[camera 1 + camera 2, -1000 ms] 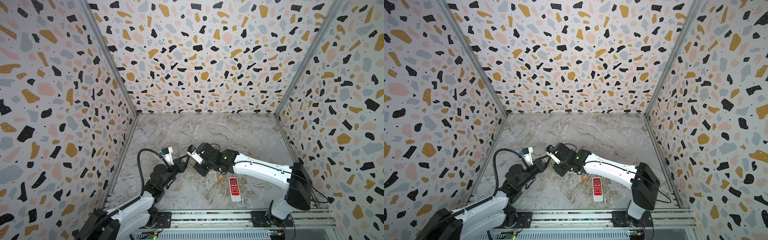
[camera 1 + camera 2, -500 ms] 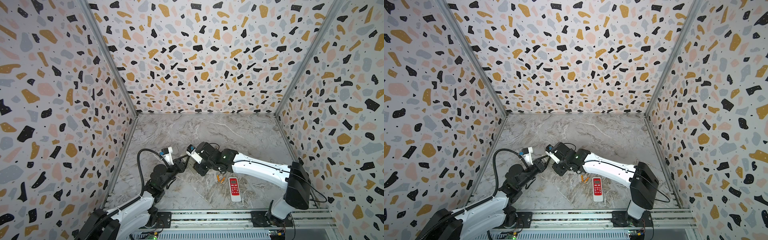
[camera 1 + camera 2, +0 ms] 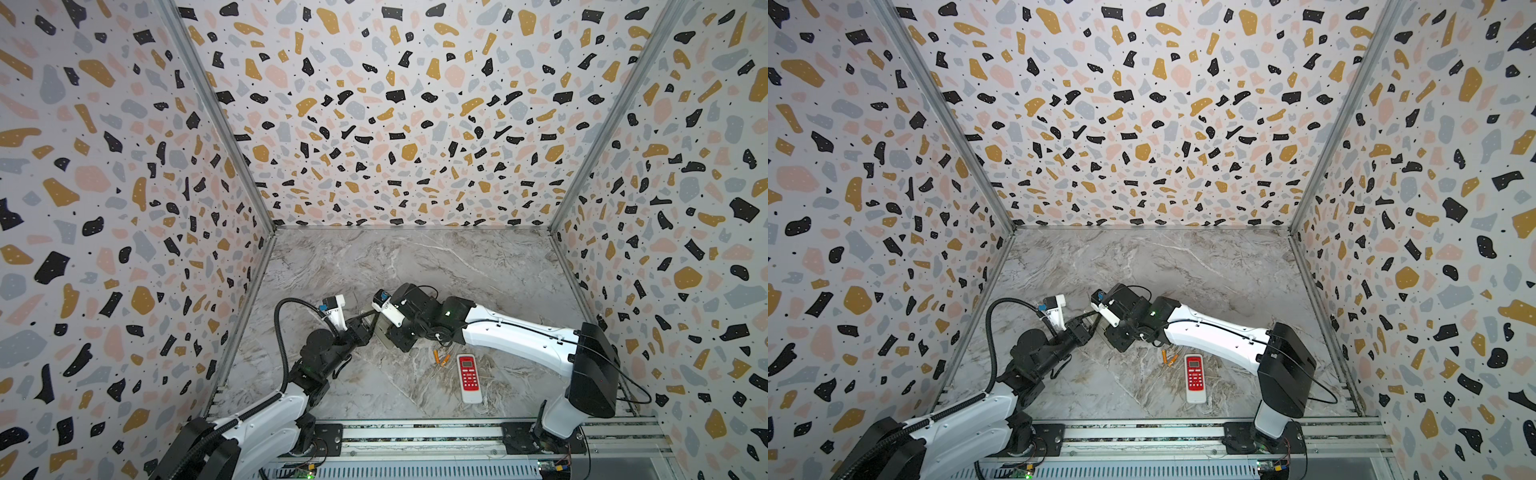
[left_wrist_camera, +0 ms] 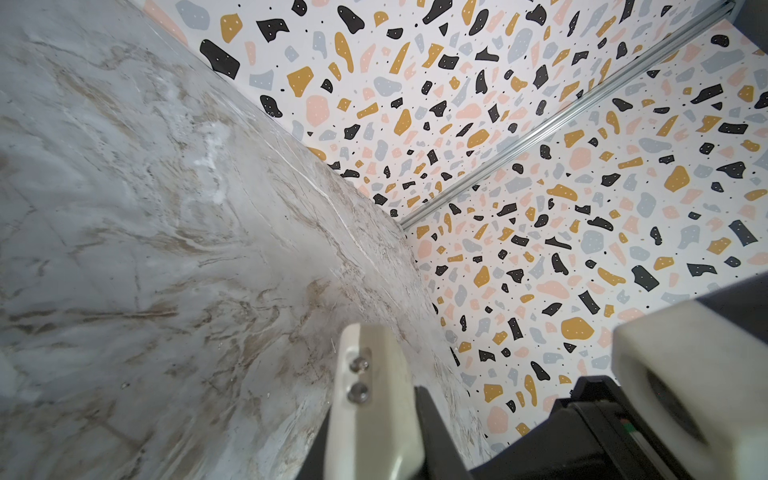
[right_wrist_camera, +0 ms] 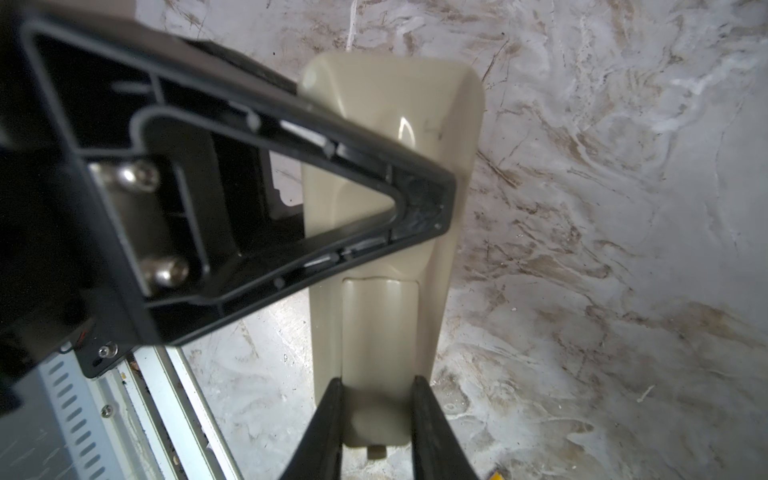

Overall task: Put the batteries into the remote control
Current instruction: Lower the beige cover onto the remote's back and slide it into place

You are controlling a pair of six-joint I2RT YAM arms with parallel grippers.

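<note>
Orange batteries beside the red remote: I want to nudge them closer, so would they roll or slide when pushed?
Likely to roll sideways: the orange batteries are slim cylinders lying flat on the smooth marbled tabletop. Probably light and stiff, being tiny beside the red remote. Pushed end-on, they would more likely slide.

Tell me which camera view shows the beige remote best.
The right wrist view: the beige remote is close up, its back and battery cover clear, clamped in the left gripper. Both top views show only a sliver of it. The left wrist view shows only one end of it.
</note>
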